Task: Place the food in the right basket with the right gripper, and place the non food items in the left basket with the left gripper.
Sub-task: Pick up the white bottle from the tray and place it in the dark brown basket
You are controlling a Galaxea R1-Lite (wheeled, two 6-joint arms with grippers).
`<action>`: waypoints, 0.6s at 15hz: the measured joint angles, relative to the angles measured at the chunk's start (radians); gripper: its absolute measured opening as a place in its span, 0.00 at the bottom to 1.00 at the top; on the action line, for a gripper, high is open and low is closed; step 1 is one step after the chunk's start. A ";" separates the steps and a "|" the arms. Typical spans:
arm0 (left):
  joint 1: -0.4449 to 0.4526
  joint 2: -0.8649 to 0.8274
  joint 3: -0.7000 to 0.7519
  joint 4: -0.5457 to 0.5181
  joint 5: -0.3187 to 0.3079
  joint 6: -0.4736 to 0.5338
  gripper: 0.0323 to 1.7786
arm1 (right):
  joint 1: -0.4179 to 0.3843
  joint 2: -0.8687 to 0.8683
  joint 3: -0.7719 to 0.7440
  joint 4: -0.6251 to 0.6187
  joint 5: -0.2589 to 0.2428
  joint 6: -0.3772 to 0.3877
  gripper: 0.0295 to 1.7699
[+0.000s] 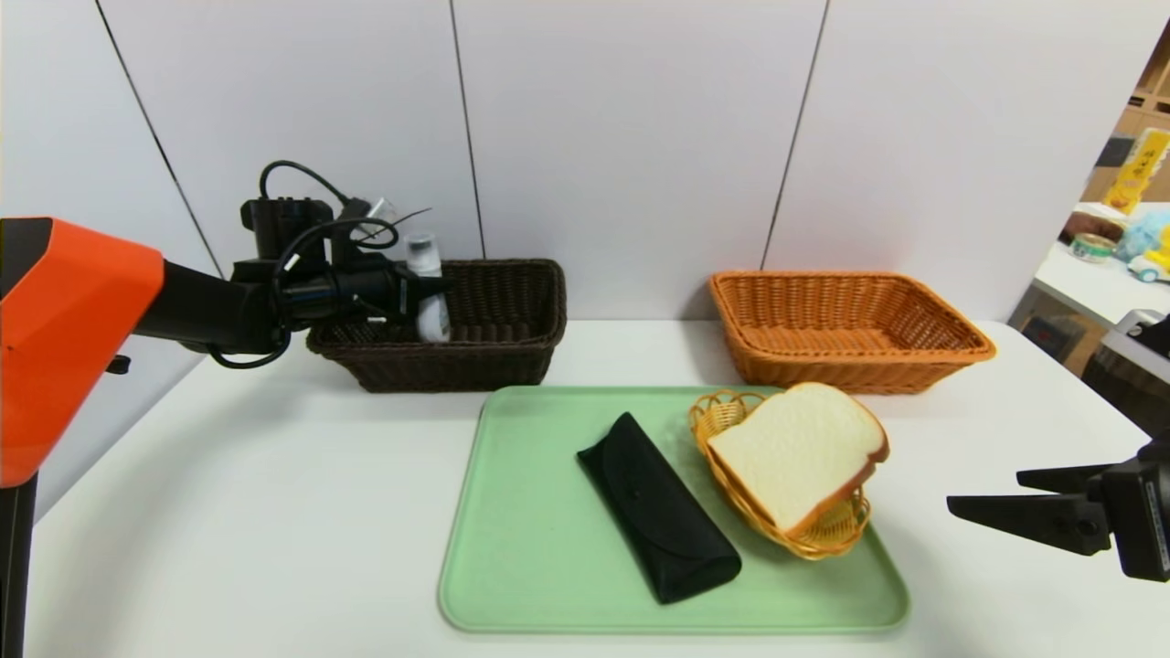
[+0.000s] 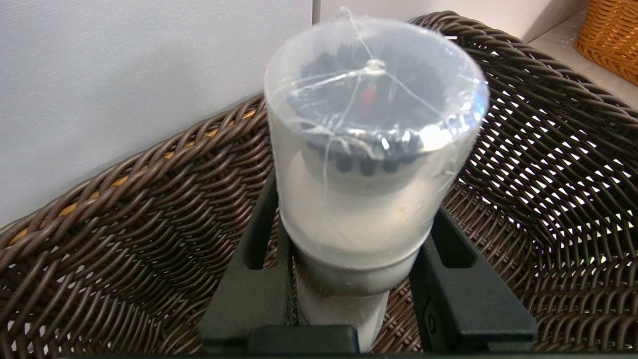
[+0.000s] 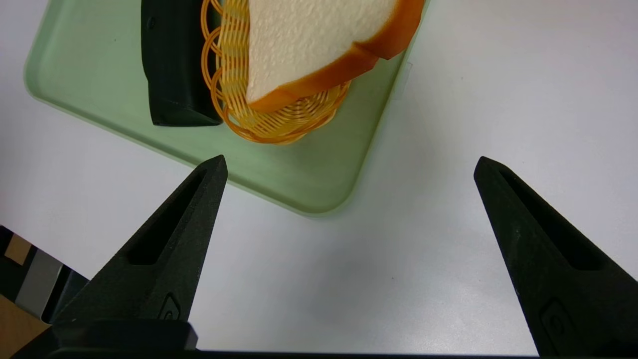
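No legible txt anywhere.

The translucent bottle [image 2: 369, 164] is held upright between the left gripper's [image 1: 430, 292] fingers, over the dark brown basket [image 1: 512, 311].

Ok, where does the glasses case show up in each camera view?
Head view: glasses case lies on the green tray, beside the small yellow wicker dish.
Left wrist view: not in it.
Right wrist view: one end, at the top.
Shared landmark: the yellow dish.
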 joint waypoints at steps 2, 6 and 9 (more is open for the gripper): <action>0.000 0.000 0.000 0.000 -0.001 0.001 0.35 | 0.000 -0.002 0.000 0.000 0.000 0.001 0.97; 0.000 -0.003 -0.002 0.013 -0.001 -0.003 0.35 | -0.003 -0.006 0.000 0.000 0.000 0.001 0.97; 0.000 -0.011 -0.003 0.031 -0.001 -0.006 0.35 | -0.004 -0.009 0.001 0.000 0.000 0.001 0.97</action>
